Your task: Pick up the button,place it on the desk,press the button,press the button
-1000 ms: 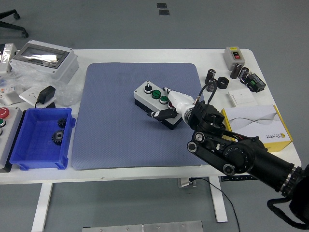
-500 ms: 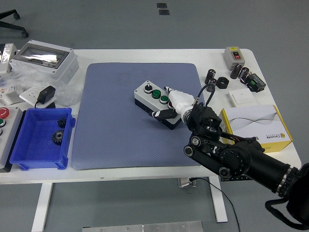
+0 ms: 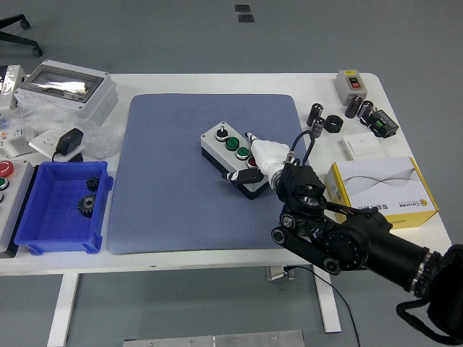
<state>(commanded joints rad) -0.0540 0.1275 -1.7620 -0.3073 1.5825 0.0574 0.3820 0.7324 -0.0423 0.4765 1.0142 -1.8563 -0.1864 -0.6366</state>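
A grey button box [image 3: 223, 144] lies slantwise on the blue mat [image 3: 173, 181], near its middle. Its top carries a black knob and two green buttons in a row. A red button at its right end is mostly covered by my right hand [image 3: 255, 155]. That white hand rests over the box's right end. Its thumb [image 3: 241, 175] lies along the near wall and one finger [image 3: 251, 136] stretches past the far edge. The fingers are spread, not closed round the box, and the box sits flat on the mat. The black right arm reaches in from the lower right.
A blue bin [image 3: 61, 217] holding gears stands at the left, with a grey enclosure [image 3: 66, 88] and a black adapter [image 3: 70, 139] behind it. On the right are a yellow-white carton [image 3: 383, 189], black cylinders [image 3: 325, 119], a white plate [image 3: 363, 146] and a small switch box [image 3: 352, 83].
My right hand and forearm have shifted slightly left and toward the near edge over the box's right end. The button box itself has turned slightly, its right end toward the near edge.
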